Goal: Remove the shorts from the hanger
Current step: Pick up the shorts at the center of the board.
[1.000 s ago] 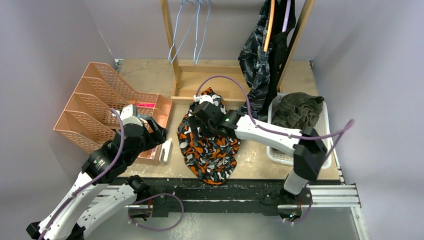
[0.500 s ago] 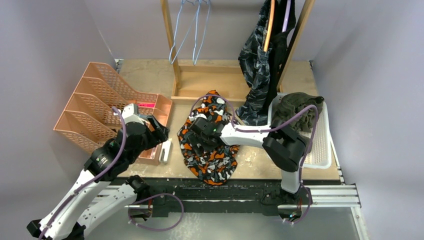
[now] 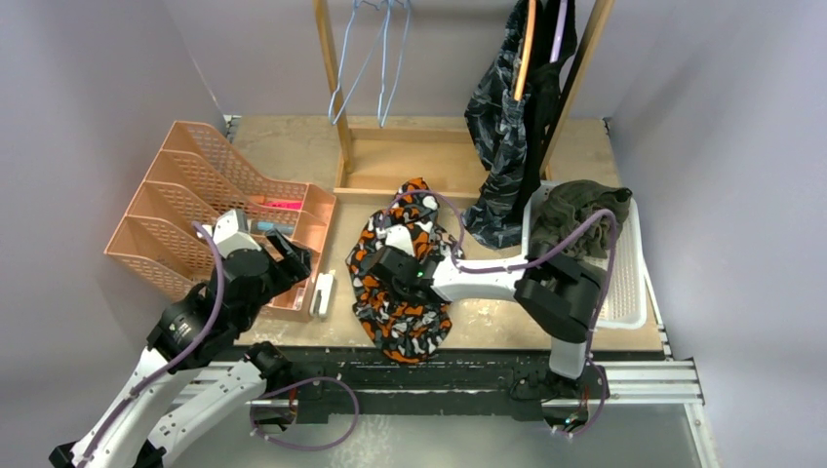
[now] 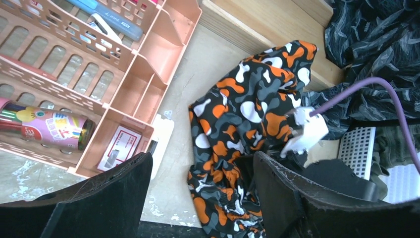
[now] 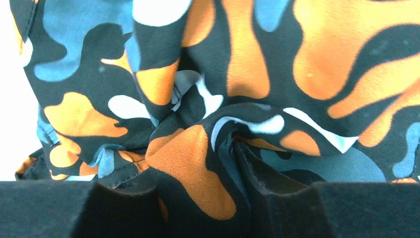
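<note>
The orange-black-white camouflage shorts (image 3: 417,330) (image 4: 237,114) (image 5: 247,59) lie crumpled on the table in front of the rack. My right gripper (image 3: 392,273) (image 5: 198,191) presses down into them, its jaws closed on a bunched fold of the fabric. Dark grey-blue camouflage shorts (image 3: 499,127) and black shorts (image 3: 543,107) hang from hangers (image 3: 527,49) at the back right. Olive green shorts (image 3: 580,214) lie in the white basket (image 3: 629,283). My left gripper (image 3: 293,258) (image 4: 200,163) hovers open to the left of the orange pair, holding nothing.
A peach desk organizer (image 3: 195,195) with pens and boxes stands at the left, with a small white object (image 3: 323,292) beside it. Empty blue wire hangers (image 3: 375,58) hang on the wooden rack (image 3: 332,68). The right arm's purple cable (image 4: 366,89) arcs over the shorts.
My right gripper came toward the near side over the orange shorts, sank into them and closed on a fold. The left arm drew back slightly.
</note>
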{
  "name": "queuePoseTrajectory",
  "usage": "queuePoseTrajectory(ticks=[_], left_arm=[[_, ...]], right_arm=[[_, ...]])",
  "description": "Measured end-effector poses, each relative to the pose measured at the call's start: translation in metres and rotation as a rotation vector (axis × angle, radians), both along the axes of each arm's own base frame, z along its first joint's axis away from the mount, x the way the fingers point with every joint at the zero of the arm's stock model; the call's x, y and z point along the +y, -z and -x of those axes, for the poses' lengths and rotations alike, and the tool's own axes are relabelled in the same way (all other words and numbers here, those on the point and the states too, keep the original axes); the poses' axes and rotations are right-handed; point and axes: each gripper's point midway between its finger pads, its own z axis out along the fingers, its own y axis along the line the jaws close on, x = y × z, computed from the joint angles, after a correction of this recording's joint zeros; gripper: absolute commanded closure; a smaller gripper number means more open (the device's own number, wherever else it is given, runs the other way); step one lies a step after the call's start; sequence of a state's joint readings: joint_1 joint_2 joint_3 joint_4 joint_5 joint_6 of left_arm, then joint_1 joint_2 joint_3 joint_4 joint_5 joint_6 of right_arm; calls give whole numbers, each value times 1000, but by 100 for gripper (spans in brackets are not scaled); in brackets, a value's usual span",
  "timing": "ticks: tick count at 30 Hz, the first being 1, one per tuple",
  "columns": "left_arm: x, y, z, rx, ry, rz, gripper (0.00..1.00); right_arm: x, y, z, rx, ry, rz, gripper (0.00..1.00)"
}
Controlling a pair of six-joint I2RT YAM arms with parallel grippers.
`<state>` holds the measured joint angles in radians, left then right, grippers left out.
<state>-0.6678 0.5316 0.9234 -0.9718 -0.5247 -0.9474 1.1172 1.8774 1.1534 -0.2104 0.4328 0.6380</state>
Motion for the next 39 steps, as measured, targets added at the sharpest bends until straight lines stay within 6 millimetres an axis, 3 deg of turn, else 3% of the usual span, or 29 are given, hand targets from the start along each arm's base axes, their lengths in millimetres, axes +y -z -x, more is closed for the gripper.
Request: queuePoseTrajectory(ticks=[2,3,4,8,16,21,25,30,31,32,33,39], left_arm=[[2,0,1,-1,-10,3,26],[3,0,2,0,-13,6,26],[3,0,2,0,-16,8,26],[4,-2,4,-11,-25,31,26],[3,2,4,-4,-25,36,27],[2,5,4,6,-19,33,27],[0,6,3,10,-15,34,27],[-3,6,2,13,-6,40,27],[-4,5,2,13,-5,41,27],[-4,5,1,13,-4,42,27],[-4,5,1,13,-3,42,27],[-4,5,1,13,-3,41,27]], right_arm=[[-8,-4,3,-8,30,-22,82],[-15,-6,7,-8,42,-27,98],[-22,-9,11,-6,48,-28,100],[-39,-38,19,-20,71,-64,100],[-56,-124,13,-155,109,-206,100],[-49,-143,22,-148,8,-261,86],[-32,-127,33,-83,-87,-261,73],[-22,-77,45,42,-145,-170,35],[-22,-69,48,66,-154,-153,26],[-21,-62,51,87,-161,-141,8],[-21,-57,53,104,-167,-134,1],[-13,-49,67,162,-236,-134,1]])
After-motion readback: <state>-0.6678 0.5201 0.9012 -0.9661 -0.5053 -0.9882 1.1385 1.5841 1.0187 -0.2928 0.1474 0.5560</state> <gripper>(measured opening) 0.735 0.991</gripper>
